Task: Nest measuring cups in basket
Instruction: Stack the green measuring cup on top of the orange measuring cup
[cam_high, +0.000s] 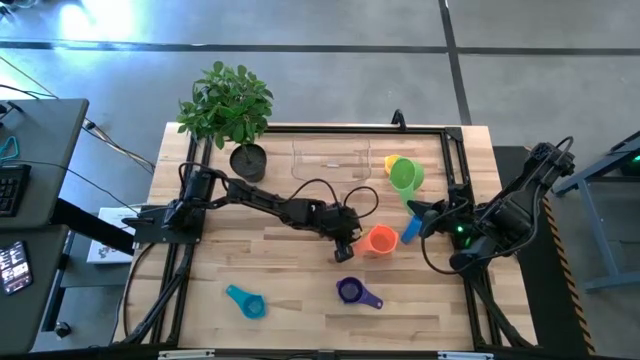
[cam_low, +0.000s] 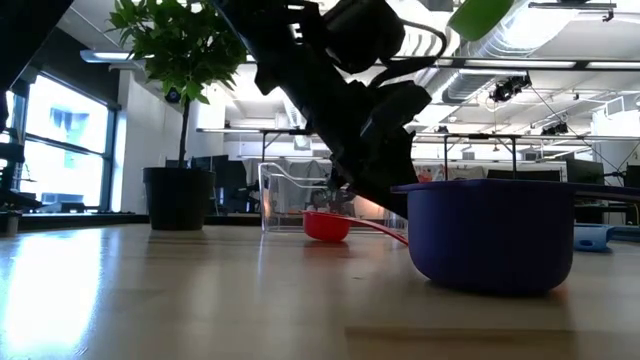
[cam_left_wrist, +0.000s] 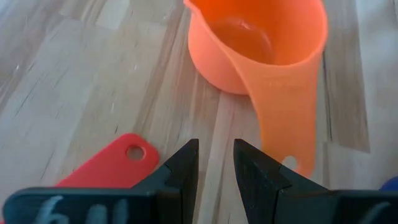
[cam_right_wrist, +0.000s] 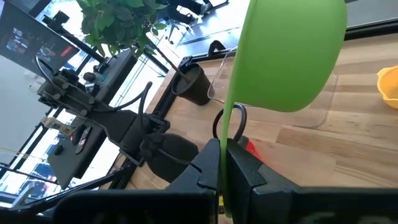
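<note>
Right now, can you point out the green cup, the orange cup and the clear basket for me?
green cup (cam_right_wrist: 292, 56): right wrist view, on its bowl's outer wall.
orange cup (cam_left_wrist: 249, 43): left wrist view, inside its bowl.
clear basket (cam_high: 330, 157): high view, on its see-through wall.

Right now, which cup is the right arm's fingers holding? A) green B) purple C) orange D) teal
A: in the right wrist view the right gripper has its fingers shut on the handle of the green cup, lifted off the table; the orange cup, purple cup and teal cup lie on the wood.
</note>
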